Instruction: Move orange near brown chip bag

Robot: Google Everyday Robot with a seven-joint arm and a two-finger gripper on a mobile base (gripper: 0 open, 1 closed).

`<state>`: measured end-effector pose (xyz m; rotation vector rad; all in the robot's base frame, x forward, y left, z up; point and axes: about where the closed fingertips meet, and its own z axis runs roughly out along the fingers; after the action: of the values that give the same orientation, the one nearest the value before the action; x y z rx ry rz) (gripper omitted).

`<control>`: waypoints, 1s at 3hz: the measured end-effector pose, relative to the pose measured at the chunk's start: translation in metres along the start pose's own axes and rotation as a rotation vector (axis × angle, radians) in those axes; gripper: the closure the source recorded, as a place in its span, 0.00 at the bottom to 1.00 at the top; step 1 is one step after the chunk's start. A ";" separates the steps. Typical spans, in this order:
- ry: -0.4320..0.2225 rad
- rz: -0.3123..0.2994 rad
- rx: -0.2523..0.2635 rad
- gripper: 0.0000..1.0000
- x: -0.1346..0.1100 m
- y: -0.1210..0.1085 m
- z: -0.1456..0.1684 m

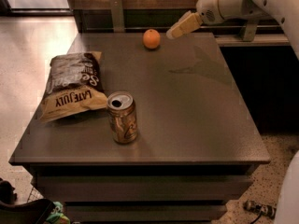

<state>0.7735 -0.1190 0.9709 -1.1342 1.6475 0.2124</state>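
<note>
The orange [151,38] rests on the far part of the dark table [196,120], near its back edge. The brown chip bag [74,85] lies flat at the table's left side, its tan band and "LATE JULY" lettering facing the front. My gripper [174,32] hangs above the back of the table, just right of the orange and a short way from it, at the end of the white arm [243,1] that reaches in from the upper right. Nothing is visibly held.
A gold-brown drink can [122,117] stands upright and opened near the table's front, just right of the bag. A low wall with a metal post [117,13] runs behind the table. The floor drops away at left and right.
</note>
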 end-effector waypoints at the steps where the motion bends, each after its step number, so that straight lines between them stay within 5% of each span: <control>1: -0.046 0.035 -0.077 0.00 -0.002 0.008 0.071; 3: -0.064 0.217 -0.223 0.00 0.035 0.035 0.152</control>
<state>0.8479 -0.0239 0.8656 -1.0992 1.7196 0.5780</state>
